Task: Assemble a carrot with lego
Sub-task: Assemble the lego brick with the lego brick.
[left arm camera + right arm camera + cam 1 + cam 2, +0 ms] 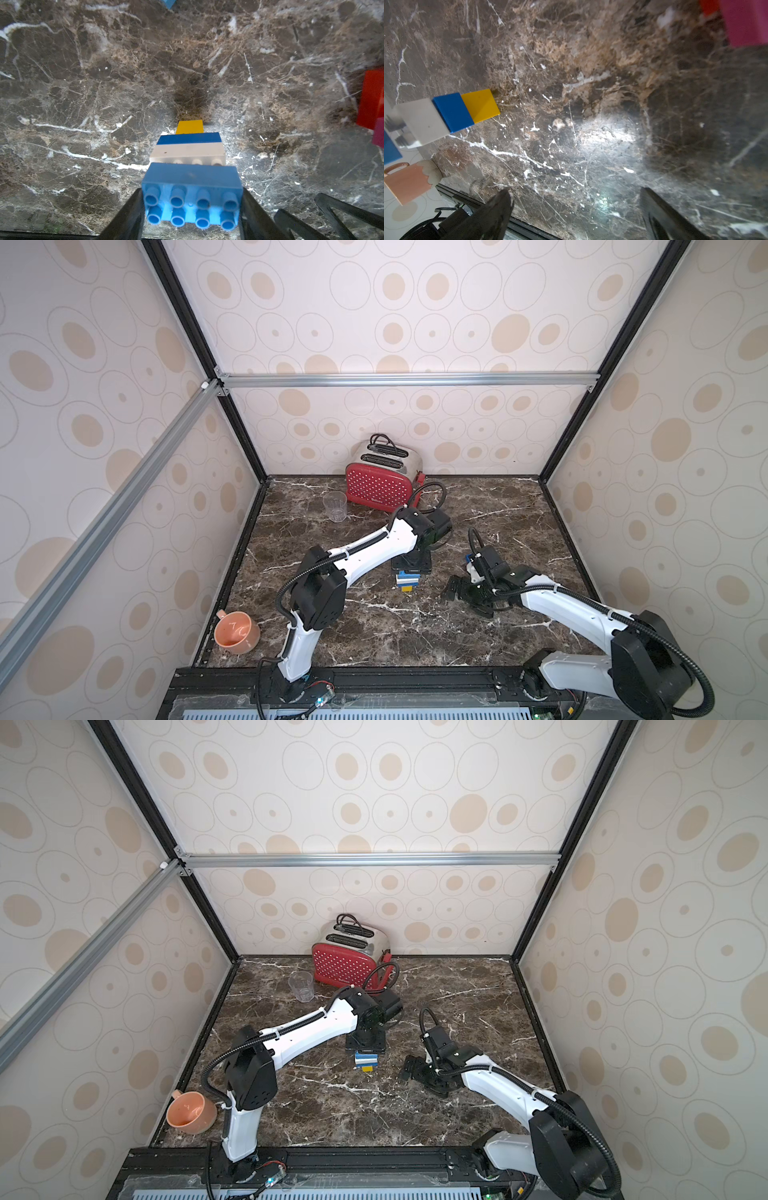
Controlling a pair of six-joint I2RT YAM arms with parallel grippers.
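Its light-blue wide end held just above it in the left gripper, not yet joined, the tapered yellow-blue-white lego carrot stood upright mid-table, tip down; the right gripper gaped empty beside it, nearer the loose red brick.

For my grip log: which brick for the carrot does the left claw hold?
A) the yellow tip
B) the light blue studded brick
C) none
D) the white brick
B: in the left wrist view the left claw grips the light blue studded brick by its two ends; the white brick and the yellow tip lie beyond it, untouched.
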